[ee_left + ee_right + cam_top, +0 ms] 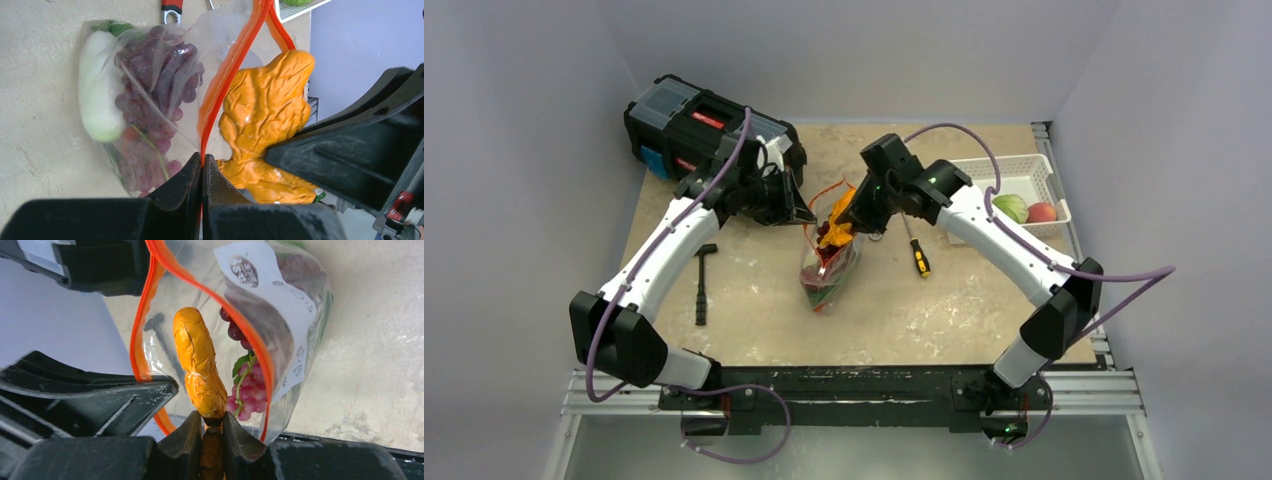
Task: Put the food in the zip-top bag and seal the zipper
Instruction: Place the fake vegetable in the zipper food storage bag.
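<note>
The clear zip-top bag [829, 262] stands near the table's middle with its mouth held open. My left gripper [202, 161] is shut on the red-orange zipper [227, 70] at the mouth's edge. My right gripper [213, 421] is shut on a wrinkled orange piece [197, 357] of food, which hangs in the bag's mouth inside the loop of the zipper [142, 325]. Inside the bag lie a white-green radish [97, 90] and a purple grape bunch [160, 80]. From above, the two grippers [796, 208] [852, 218] meet over the bag, the orange piece [838, 218] between them.
A white slotted basket [1014, 166] at the back right holds a green cabbage [1012, 208] and a pink-red fruit [1042, 212]. A yellow-black screwdriver [917, 252] lies right of the bag. A dark tool [704, 285] lies at the left, a black toolbox [704, 125] behind it.
</note>
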Robot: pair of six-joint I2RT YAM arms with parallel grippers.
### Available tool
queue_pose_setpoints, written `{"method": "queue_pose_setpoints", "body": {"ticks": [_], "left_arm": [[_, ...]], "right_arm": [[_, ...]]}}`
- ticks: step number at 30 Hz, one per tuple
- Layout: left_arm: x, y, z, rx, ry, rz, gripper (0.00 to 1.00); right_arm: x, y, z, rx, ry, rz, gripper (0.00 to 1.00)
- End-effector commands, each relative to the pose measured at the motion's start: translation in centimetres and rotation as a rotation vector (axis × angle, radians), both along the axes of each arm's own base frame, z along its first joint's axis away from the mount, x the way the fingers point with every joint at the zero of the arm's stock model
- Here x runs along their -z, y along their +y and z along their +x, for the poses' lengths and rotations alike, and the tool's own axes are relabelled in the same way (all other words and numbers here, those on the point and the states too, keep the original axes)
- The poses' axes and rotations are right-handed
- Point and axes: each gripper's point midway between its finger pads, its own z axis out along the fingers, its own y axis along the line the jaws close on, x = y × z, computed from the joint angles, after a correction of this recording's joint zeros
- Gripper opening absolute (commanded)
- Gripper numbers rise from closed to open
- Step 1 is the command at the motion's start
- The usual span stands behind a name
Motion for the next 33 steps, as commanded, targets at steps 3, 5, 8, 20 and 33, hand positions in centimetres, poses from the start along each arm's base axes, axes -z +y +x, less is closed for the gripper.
{"method": "queue_pose_setpoints", "body": {"ticks": [3,5,8,20,33], "left_arm": [[-2.9,-0.2,0.5,0.016,-0.114,-0.037,0.0],[-2.9,-0.2,0.5,0.012,-0.115,-0.034,0.0],[-2.8,-0.3,0.5,0.014,-0.107,-0.038,0.0],[-2.3,-0.6,0.5,0.018,-0.077,-0.052,0.0],[-2.7,-0.6,0.2,0.015,-0.079,-0.067,0.0]], "right_arm": [[1.3,-0.8,0.1,0.111,-0.051,-0.199,0.0],[1.8,-1.9,0.1,0.141,-0.034,-0.275,0.0],[0.2,-2.9,0.6,0.196,-0.07,-0.347,0.0],[2.6,-2.2,-0.2,0.156,-0.015,-0.468,0.0],[4.3,-3.0,-1.3,0.198,-0.004,-0.519,0.0]]}}
